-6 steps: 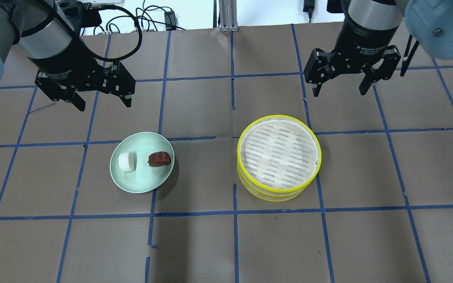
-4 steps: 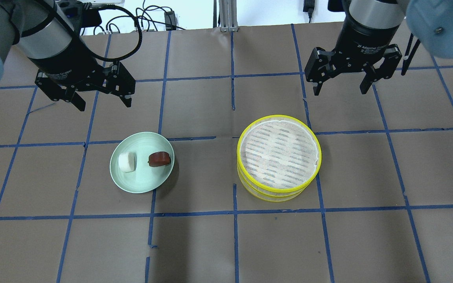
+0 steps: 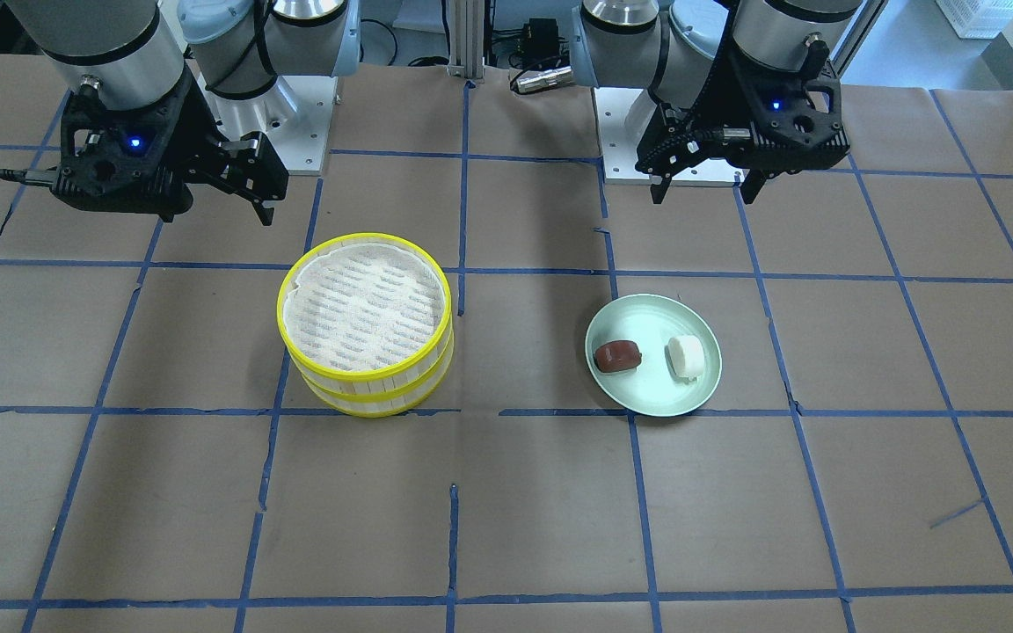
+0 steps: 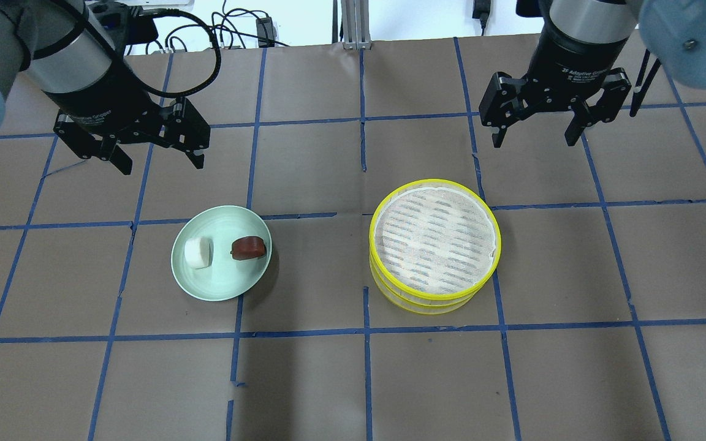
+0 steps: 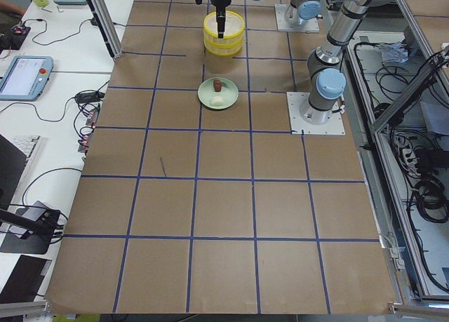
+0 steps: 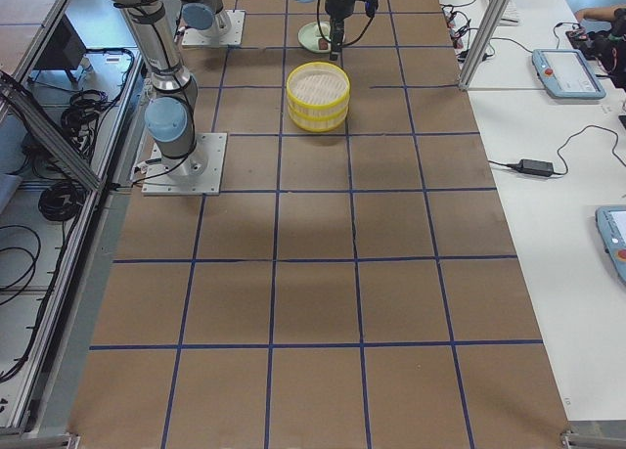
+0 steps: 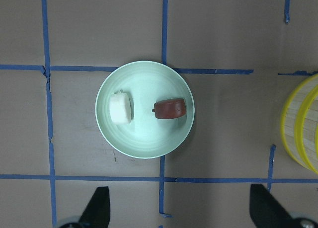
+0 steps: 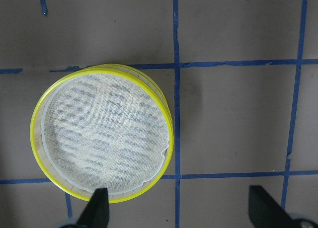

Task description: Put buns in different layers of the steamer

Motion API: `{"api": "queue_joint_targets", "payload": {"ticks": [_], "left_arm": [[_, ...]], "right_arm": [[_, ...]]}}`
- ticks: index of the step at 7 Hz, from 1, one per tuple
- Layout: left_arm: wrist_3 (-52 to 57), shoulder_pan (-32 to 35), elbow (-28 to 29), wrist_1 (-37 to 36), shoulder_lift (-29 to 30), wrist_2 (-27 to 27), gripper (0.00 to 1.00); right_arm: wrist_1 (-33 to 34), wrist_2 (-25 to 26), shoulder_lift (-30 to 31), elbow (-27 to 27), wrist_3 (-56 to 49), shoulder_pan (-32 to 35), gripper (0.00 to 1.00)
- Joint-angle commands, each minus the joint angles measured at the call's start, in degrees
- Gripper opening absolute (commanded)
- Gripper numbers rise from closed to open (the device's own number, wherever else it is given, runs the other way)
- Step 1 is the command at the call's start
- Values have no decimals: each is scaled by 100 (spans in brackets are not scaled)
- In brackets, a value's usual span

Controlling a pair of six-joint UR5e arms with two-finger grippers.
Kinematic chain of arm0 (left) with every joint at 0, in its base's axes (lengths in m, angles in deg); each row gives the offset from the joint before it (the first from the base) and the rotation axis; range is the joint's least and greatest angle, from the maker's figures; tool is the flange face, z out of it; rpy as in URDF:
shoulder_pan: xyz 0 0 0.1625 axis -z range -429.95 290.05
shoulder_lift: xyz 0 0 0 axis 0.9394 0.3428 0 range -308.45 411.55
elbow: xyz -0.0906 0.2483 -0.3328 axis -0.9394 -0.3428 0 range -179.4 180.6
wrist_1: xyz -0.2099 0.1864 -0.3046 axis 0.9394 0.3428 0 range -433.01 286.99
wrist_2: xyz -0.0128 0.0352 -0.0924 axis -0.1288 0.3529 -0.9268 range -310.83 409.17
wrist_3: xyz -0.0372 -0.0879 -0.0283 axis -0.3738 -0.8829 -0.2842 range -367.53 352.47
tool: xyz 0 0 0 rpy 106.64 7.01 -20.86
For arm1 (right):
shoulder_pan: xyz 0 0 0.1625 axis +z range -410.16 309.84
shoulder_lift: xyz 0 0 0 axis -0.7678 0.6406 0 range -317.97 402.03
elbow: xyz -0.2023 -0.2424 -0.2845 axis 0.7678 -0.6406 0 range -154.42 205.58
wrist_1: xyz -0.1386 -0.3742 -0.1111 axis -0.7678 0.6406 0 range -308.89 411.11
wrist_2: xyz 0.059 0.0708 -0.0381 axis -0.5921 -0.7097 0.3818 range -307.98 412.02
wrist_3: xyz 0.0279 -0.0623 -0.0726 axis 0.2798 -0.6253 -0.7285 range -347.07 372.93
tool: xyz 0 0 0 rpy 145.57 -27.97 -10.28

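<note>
A white blocky bun (image 4: 198,252) and a glossy reddish-brown bun (image 4: 248,247) lie side by side on a pale green plate (image 4: 218,280). In the left wrist view the white bun (image 7: 121,108) and the brown bun (image 7: 170,108) sit ahead of the open fingers. Two yellow-rimmed steamer layers (image 4: 372,236) stand stacked, and the top cloth floor is bare. The right wrist view shows the stack (image 8: 36,138) from above. My left gripper (image 4: 163,164) is open and empty, hovering behind the plate. My right gripper (image 4: 535,143) is open and empty, hovering behind and to the right of the steamer.
The table is brown paper with a blue tape grid (image 4: 365,331). Cables (image 4: 230,30) and a metal post (image 4: 353,24) lie beyond its back edge. The arm bases (image 3: 630,132) stand at the robot side.
My right gripper has shifted slightly to the right and back from the steamer. The left gripper, buns, plate and steamer have not moved.
</note>
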Motion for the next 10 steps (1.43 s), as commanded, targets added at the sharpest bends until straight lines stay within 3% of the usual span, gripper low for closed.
{"api": "queue_joint_targets", "payload": {"ticks": [1,3,6,9,10], "left_arm": [[23,-37,-146,-53,1,40,100],[-12,-177,-471,-332,193,67,100],[-13,-204,-1244,-1763,886,363,100],[110,-573,-1596,-2118,1467,489,99],[111,-573,-1780,-2537,1634,584,99]], "right_arm": [[-13,7,0,16,-1,-20,100],[-4,7,0,16,-1,-20,100],[-4,-11,0,33,-1,15,100],[-4,-2,9,34,-1,33,100],[-4,7,17,16,16,50,100]]}}
